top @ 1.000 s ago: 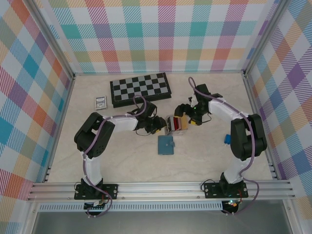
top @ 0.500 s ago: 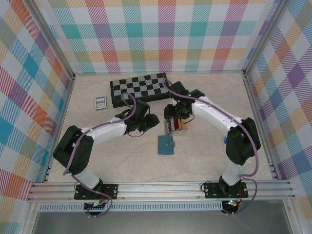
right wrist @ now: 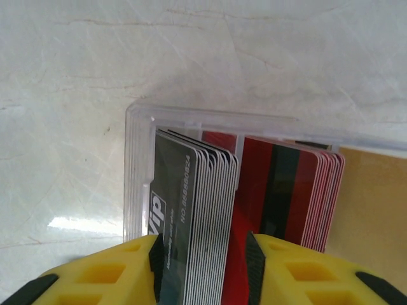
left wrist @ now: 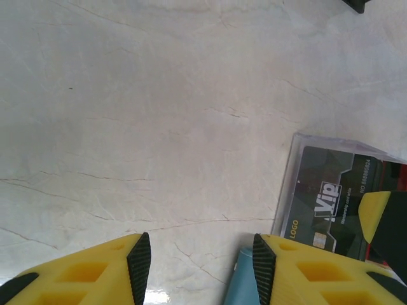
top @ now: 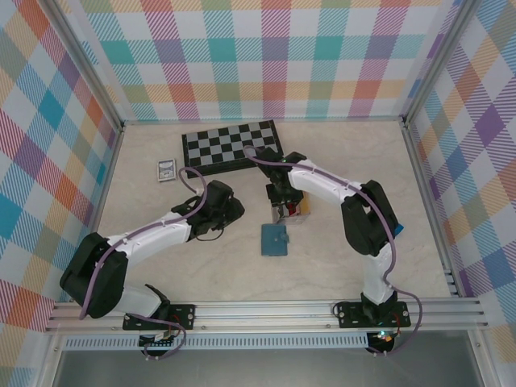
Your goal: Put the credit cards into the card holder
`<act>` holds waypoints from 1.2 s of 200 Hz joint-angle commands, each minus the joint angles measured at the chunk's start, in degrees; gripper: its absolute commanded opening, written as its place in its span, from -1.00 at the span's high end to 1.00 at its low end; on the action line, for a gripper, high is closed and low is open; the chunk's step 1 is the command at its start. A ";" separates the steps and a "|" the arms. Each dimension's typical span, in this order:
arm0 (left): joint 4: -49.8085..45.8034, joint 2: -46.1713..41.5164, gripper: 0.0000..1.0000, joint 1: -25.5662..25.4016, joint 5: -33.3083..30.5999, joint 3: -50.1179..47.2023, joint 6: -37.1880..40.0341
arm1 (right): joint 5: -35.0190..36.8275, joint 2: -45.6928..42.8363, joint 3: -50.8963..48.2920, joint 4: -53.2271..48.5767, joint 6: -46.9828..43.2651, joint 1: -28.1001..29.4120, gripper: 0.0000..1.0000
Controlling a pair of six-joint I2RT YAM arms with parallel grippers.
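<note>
Beige marble-look table (top: pixel 161 266) carries everything I am working with. A black-and-white chessboard (top: pixel 232 147) lies at the far side, left of centre.

The left gripper (left wrist: pixel 200 254) hangs low over bare table, just left of the clear tray (right wrist: pixel 135 165). Its jaws are apart with nothing between them.

The right gripper (right wrist: pixel 203 257) is down at the clear tray, its fingers (right wrist: pixel 102 273) straddling the stack of dark cards (right wrist: pixel 191 190). The wrist view cuts off the contact line, so I cannot tell whether the jaws are clamped on the stack or only standing around it.

The card holder (top: pixel 275 239), teal, lies flat on the table just in front of the clear tray, on the side nearer the arm bases.

The credit cards (top: pixel 295 211) stand on edge inside the clear tray. In the right wrist view, the dark cards are at the left, the red cards (right wrist: pixel 289 190) beside them, and a tan card (right wrist: pixel 375 203) at the right.

A silver-framed rectangle (top: pixel 167 169) lies left of the chessboard.
</note>
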 commanded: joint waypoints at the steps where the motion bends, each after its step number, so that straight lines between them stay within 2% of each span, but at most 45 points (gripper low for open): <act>1: -1.26 -1.71 0.04 0.33 -2.21 -0.93 -0.83 | 3.27 2.12 2.64 -3.24 -0.85 1.30 0.19; 92: -2.41 -3.21 0.04 0.47 -3.64 -1.43 -0.80 | 12.88 6.55 4.99 -6.55 -2.08 3.68 0.19; 123: -2.38 -3.43 0.04 0.46 -3.64 -1.86 -1.31 | 15.91 6.35 5.06 -7.45 -2.65 3.75 0.25; 240: -2.69 -3.12 0.03 0.57 -2.73 -1.65 -1.27 | 17.51 3.28 3.60 -7.66 -2.96 3.57 0.27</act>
